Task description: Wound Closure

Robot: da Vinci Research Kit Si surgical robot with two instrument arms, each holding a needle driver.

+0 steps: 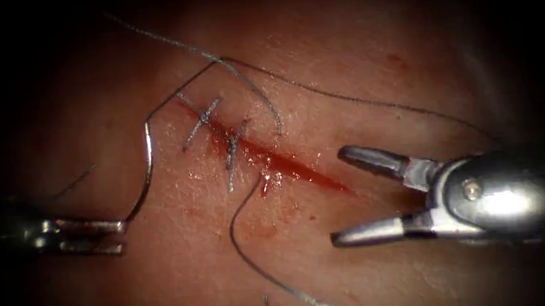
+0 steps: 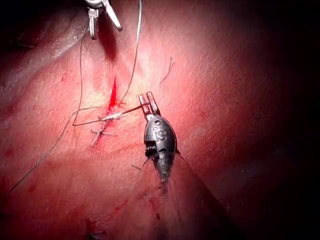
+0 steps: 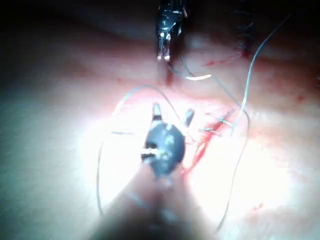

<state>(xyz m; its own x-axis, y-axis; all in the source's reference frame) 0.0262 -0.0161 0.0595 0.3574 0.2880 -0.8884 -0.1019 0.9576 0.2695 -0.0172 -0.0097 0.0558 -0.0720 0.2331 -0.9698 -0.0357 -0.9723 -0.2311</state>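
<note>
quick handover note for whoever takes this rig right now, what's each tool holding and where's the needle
Left pincer: shut on the needle at one end of its curve, left of the cut; needle is out of the tissue.
Right pincer: open, holds nothing, at the right end of the cut.
Thread runs from the needle over the tissue.
Done: two stitches across the cut's left part.
Left: the cut's right part is open, with red fluid.

Endoscope looks down close from above-front; both wrist views look along shafts, sharing the cut [image 1: 266, 157].
</note>
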